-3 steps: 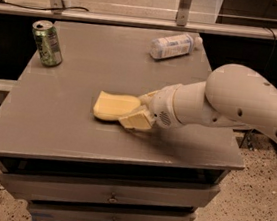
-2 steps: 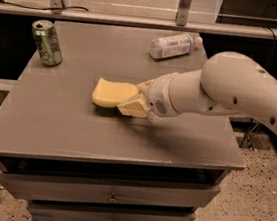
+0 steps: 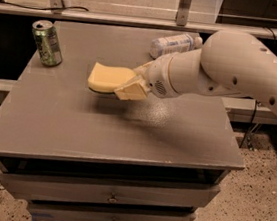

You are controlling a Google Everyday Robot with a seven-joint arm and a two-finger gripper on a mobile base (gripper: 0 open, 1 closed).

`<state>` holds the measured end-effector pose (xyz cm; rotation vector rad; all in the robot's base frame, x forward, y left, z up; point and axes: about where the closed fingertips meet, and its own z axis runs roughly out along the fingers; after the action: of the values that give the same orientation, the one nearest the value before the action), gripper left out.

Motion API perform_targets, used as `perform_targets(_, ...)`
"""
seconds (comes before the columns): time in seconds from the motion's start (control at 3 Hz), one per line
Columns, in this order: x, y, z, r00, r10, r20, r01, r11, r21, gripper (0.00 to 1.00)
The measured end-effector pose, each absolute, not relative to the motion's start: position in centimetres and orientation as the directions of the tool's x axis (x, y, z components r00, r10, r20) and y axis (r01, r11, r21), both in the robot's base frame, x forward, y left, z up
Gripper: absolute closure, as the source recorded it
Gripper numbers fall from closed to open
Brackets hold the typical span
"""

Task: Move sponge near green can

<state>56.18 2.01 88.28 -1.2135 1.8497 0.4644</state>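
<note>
Clamping the sponge (image 3: 107,77) by one end, the tool (image 3: 127,82) hangs above the middle of the desk (image 3: 125,136) (a shadow lies beneath); the sponge juts toward the green can (image 3: 47,43), well apart from it.

Sponge (image 3: 108,77): pale yellow slab, rounded wavy edges, dark underside showing along its lower edge. Roughly flat, slightly tilted, lifted off the tabletop, with its shadow on the surface below. It hangs over the middle of the table, a bit toward the left edge and far side. The gripper (image 3: 127,83) is clamped on the sponge's right end.

Green can (image 3: 47,43): green aluminium with pale markings and a silver top, tab visible. It stands upright near the far-left corner, close to the left edge. Sponge and can are apart, not touching.
</note>
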Motion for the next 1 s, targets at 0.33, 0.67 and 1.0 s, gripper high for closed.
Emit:
perform_targets(0.33,57.5,2.5,88.5,-0.164,-0.542,-0.824,-0.868,0.477,-0.141,1.00)
perform_targets(0.67,60.9,3.7,88.1,-0.174,-0.525,-0.833,-0.862,0.490,-0.129,1.00)
perform_targets(1.0,64.3,6.1,87.2,-0.173,-0.529,-0.831,-0.875,0.469,-0.117,1.00)
